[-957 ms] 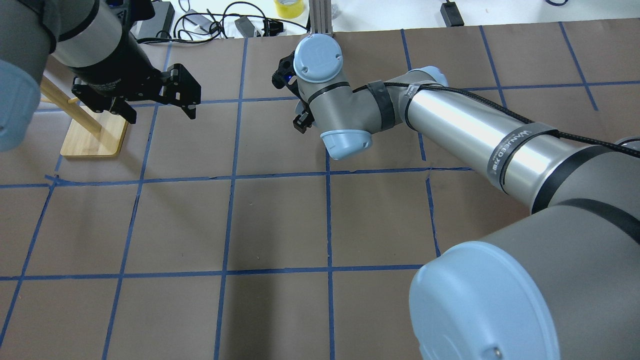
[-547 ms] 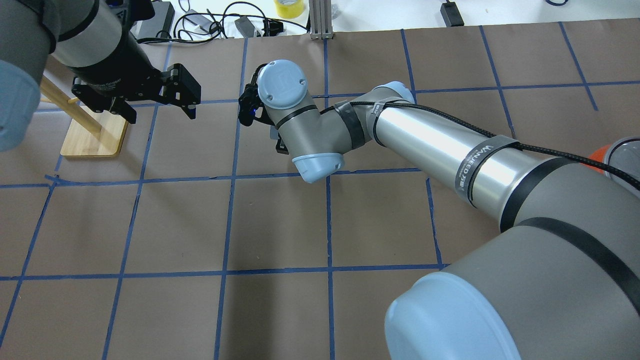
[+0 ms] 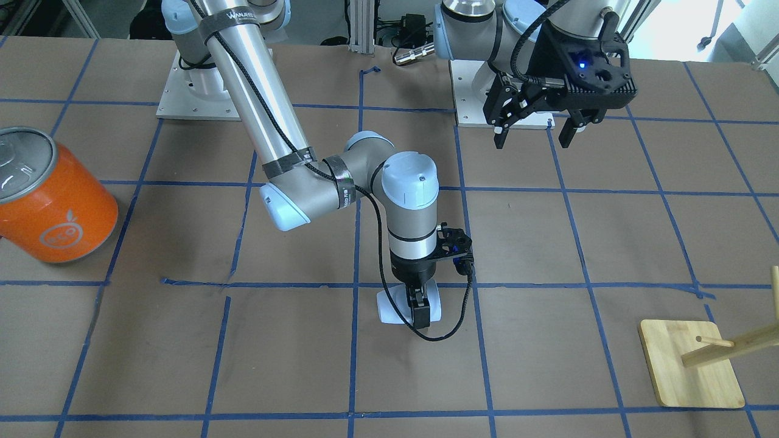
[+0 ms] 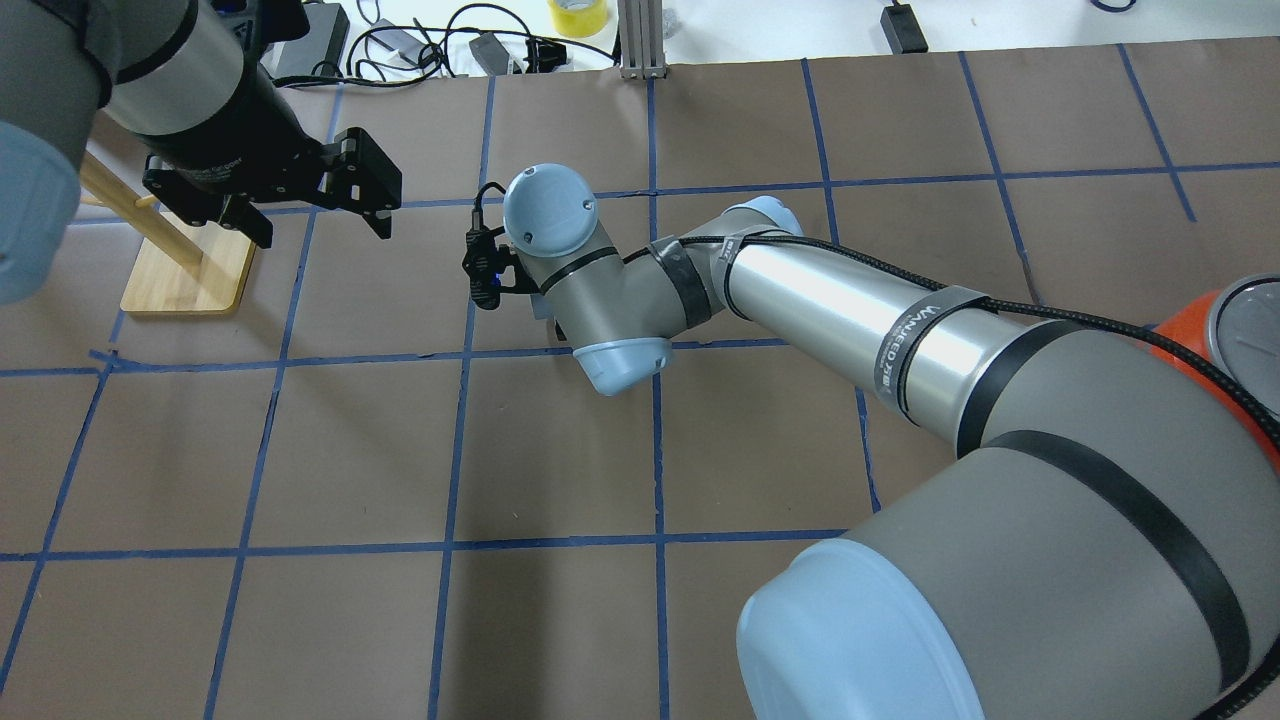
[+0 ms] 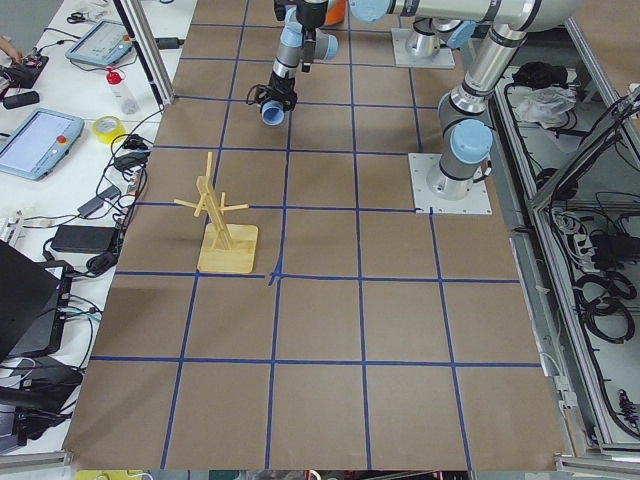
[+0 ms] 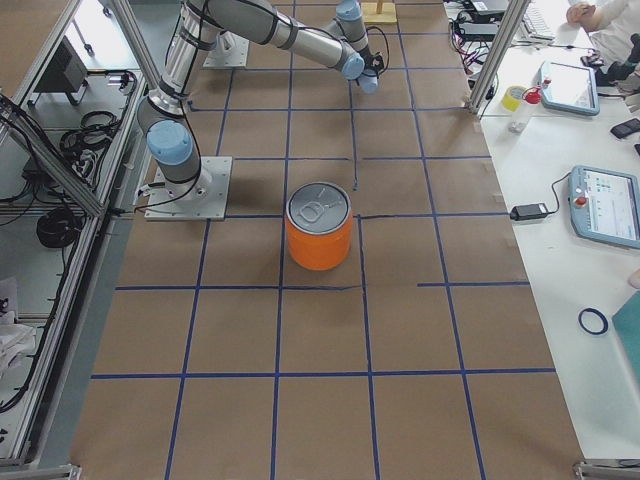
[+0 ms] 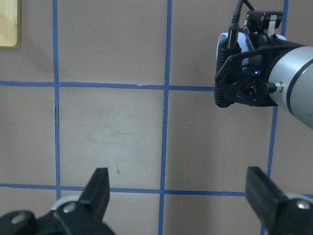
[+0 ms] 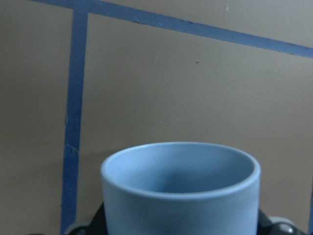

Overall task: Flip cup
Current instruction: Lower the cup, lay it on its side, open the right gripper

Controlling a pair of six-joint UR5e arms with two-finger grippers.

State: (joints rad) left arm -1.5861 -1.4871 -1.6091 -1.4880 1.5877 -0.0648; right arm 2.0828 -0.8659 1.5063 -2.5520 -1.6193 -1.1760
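I am watching the right end effector (image 3: 419,311) pointing straight down at the table (image 3: 548,365), just below the centre of the front-facing view; it is clenching the cup (image 3: 391,307), with one dark finger (image 3: 420,315) lying across the cup's near wall; the pale cup is sticking out to the left of that finger, just under a blue tape line. In the right wrist view the cup (image 8: 181,191) is filling the lower middle of the frame, its open rim turned toward the top of the picture and its hollow inside showing; dark parts of the end effector are pressing in at both lower sides of it. I cannot tell whether the cup is touching the table or hanging just above it.

The left end effector (image 3: 532,137) is hovering in the upper right of the front-facing view, well apart from the cup; its jaws are standing spread wide and holding nothing; in its own wrist view the two fingers (image 7: 98,188) are sitting far apart along the bottom edge.

An orange can (image 3: 55,201) is standing at the left edge; a wooden stand (image 3: 691,365) is sitting in the lower right.
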